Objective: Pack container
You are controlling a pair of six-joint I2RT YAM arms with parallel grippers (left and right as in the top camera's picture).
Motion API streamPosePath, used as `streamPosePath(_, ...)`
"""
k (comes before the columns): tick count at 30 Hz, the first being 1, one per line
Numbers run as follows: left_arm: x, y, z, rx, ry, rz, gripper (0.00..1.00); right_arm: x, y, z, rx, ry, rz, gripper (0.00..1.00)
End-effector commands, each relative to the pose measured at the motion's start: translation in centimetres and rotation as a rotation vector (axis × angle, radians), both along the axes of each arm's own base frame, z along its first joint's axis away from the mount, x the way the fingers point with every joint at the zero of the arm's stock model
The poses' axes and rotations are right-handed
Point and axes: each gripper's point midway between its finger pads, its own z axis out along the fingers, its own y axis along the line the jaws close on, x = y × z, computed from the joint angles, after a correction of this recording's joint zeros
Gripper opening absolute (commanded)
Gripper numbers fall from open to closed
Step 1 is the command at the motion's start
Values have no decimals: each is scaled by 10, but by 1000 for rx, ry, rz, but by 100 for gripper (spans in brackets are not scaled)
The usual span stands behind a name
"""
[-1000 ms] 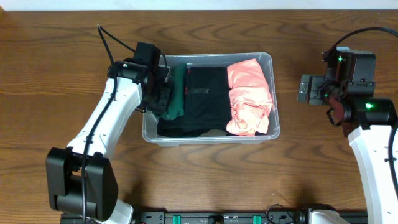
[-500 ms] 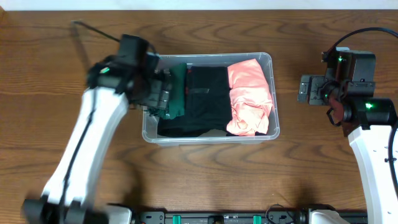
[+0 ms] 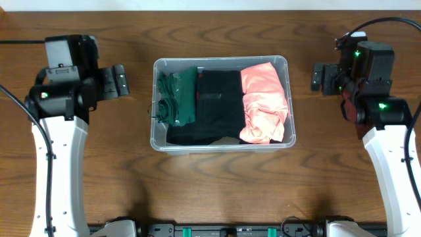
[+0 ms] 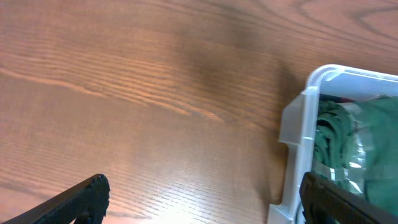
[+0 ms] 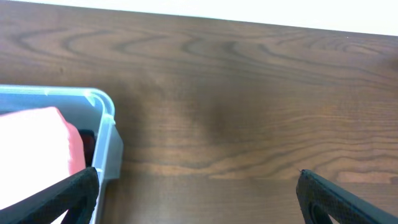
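The clear plastic container (image 3: 223, 147) sits mid-table, holding a green garment (image 3: 179, 99) at its left end, a black one (image 3: 217, 105) in the middle and a coral one (image 3: 263, 102) on the right. My left gripper (image 3: 120, 82) hovers open over bare wood, left of the container and apart from it. In the left wrist view the gripper (image 4: 202, 196) holds nothing, and the container corner (image 4: 298, 124) with the green garment (image 4: 348, 137) lies by its right finger. My right gripper (image 3: 320, 78) stands open to the container's right. The right wrist view shows the empty gripper (image 5: 199, 193), the container (image 5: 106, 124) and the coral garment (image 5: 37, 143).
The wooden table (image 3: 217, 191) stretches around the container on all sides. Both white arms reach in from the near edge, one at each side. A black rail (image 3: 223, 230) runs along the front edge.
My left gripper has opened, let go of the green garment in the container's left end, and pulled away to the left. The right gripper shifted slightly and stays open.
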Motion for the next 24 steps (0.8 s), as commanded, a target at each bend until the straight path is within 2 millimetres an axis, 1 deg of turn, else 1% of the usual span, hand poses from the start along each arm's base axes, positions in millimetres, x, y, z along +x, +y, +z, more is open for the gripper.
streamPosePath(1, -7, 6, -2, -18, 11, 39, 98, -6, 3, 12, -35, -25, 41, 99)
streamPosePath(3, -15, 2, 1, -34, 18, 30, 98, -15, 3, 26, 15, -58, 14, 99)
streamPosePath(5, -24, 1, 9, -32, 3, 29, 98, -27, 0, 44, 49, -103, -19, 99)
streamPosePath(8, -40, -3, 26, -19, -63, 6, 98, -51, -2, 67, 63, -160, -32, 99)
streamPosePath(10, -52, -14, 38, -19, -127, -65, 98, -71, -2, 76, 64, -188, -30, 99)
streamPosePath(12, -68, -24, 48, -10, -212, -129, 98, -92, 0, 79, 69, -211, -20, 99)
streamPosePath(15, -94, -28, 55, 17, -348, -138, 98, -123, 4, 74, 84, -261, 3, 99)
streamPosePath(18, -122, -32, 49, 17, -451, -122, 98, -152, 3, 59, 97, -298, -7, 99)
streamPosePath(20, -138, -35, 41, 22, -487, -121, 98, -167, 3, 46, 97, -305, -5, 99)
streamPosePath(22, -150, -36, 35, 16, -513, -112, 98, -175, 3, 37, 98, -319, -4, 99)
streamPosePath(24, -162, -38, 28, 14, -503, -112, 98, -181, 3, 28, 97, -313, -4, 99)
